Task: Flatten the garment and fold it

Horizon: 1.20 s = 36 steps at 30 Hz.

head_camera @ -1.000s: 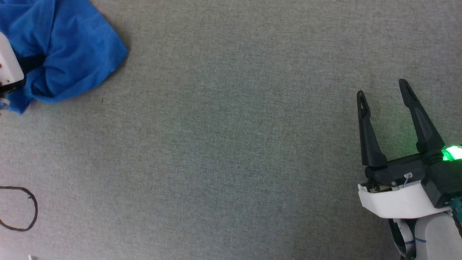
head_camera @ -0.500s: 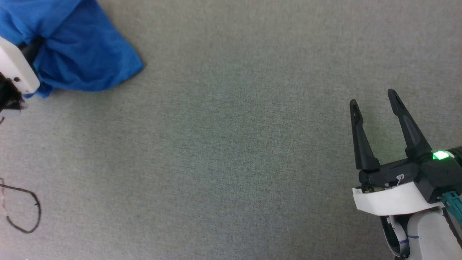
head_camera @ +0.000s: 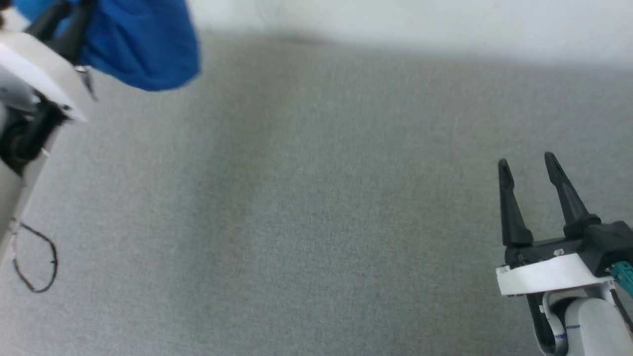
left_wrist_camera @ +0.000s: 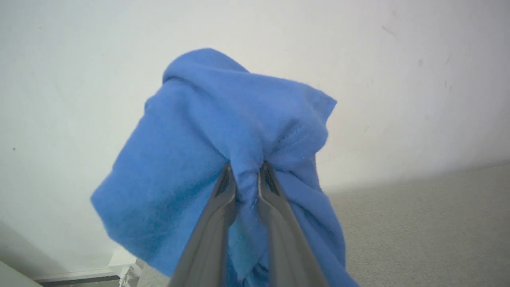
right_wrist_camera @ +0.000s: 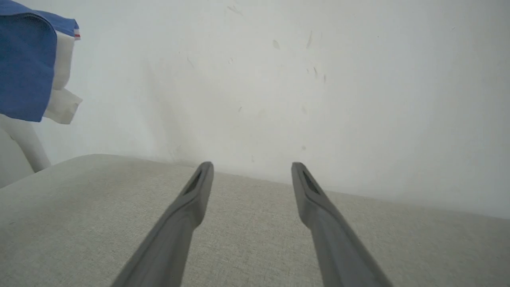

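Head view: garment is seen bunched at upper left, held up off the table; right gripper is parked lower right, fingers apart, nothing held.
Left wrist view: left gripper is clamped on a small pinch of blue cloth at centre. With so little caught, a slip is risked if it is shaken.
Right wrist view: blue garment is dangling upper left. A twisted, doubled layer could be laid down unless a second corner is taken.

Garment far left above table, R gripper near right
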### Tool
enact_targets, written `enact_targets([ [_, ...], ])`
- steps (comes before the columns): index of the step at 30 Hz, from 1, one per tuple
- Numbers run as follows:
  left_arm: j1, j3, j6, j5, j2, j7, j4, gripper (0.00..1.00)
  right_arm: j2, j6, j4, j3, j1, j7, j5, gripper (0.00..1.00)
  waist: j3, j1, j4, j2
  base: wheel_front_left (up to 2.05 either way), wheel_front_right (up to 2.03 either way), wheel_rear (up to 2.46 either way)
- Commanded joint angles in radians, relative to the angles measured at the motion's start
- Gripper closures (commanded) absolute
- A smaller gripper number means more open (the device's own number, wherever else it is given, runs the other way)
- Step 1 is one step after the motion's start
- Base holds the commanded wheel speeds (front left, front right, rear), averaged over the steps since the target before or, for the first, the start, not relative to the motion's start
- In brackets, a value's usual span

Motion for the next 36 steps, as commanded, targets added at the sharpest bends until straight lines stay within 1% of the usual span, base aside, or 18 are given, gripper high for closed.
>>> enact_targets([
  [1, 0.009, -0.008, -0.006, 0.008, -0.01, -0.009, -0.02, 1.0, -0.001, -0.001, 0.011, -0.009, 0.01, -0.006, 0.006, 0.0, -0.093, 0.0002, -0.013, 0.0, 0.0, 0.0, 0.0],
  [6, 0.07, -0.027, 0.014, -0.019, -0.045, 0.004, -0.134, 1.0, -0.001, -0.001, 0.072, -0.044, 0.025, -0.003, 0.007, 0.0, -0.148, 0.0002, -0.047, 0.0, 0.0, 0.0, 0.0],
  [10, 0.122, -0.021, 0.056, -0.05, -0.054, 0.003, -0.211, 1.0, -0.001, -0.001, 0.103, -0.06, 0.04, 0.002, 0.013, 0.0, -0.177, 0.0002, -0.089, 0.0, 0.0, 0.0, 0.0],
  [14, 0.179, -0.035, 0.104, -0.055, -0.065, 0.006, -0.272, 1.0, -0.001, -0.001, 0.112, -0.06, 0.051, 0.005, 0.017, 0.0, -0.185, 0.0002, -0.146, 0.0, 0.0, 0.0, 0.0],
  [19, 0.257, -0.067, 0.146, -0.067, -0.105, 0.003, -0.33, 1.0, -0.001, -0.001, 0.106, -0.049, 0.057, 0.008, 0.021, 0.0, -0.166, 0.0002, -0.228, 0.0, 0.0, 0.0, 0.0],
  [22, 0.286, -0.086, 0.154, -0.073, -0.14, -0.002, -0.342, 1.0, -0.001, -0.001, 0.101, -0.042, 0.059, 0.01, 0.021, 0.0, -0.149, 0.0002, -0.274, 0.0, 0.0, 0.0, 0.0],
  [26, 0.307, -0.087, 0.172, -0.095, -0.172, -0.003, -0.342, 1.0, -0.001, -0.001, 0.093, -0.046, 0.059, 0.01, 0.026, 0.0, -0.12, 0.0002, -0.333, 0.0, 0.0, 0.0, 0.0],
  [29, 0.317, -0.124, 0.18, -0.097, -0.193, 0.043, -0.332, 1.0, -0.001, -0.001, 0.092, -0.052, 0.061, 0.008, 0.029, 0.0, -0.099, 0.0002, -0.361, 0.0, 0.0, 0.0, 0.0],
  [32, 0.329, -0.185, 0.191, -0.077, -0.213, 0.109, -0.3, 1.0, -0.001, -0.001, 0.096, -0.041, 0.059, 0.007, 0.03, 0.0, -0.079, 0.0002, -0.384, 0.0, 0.0, 0.0, 0.0],
  [36, 0.352, -0.255, 0.184, -0.068, -0.257, 0.172, -0.239, 1.0, -0.001, -0.001, 0.101, -0.036, 0.047, 0.005, 0.038, 0.0, -0.052, 0.0002, -0.404, 0.0, 0.0, 0.0, 0.0],
])
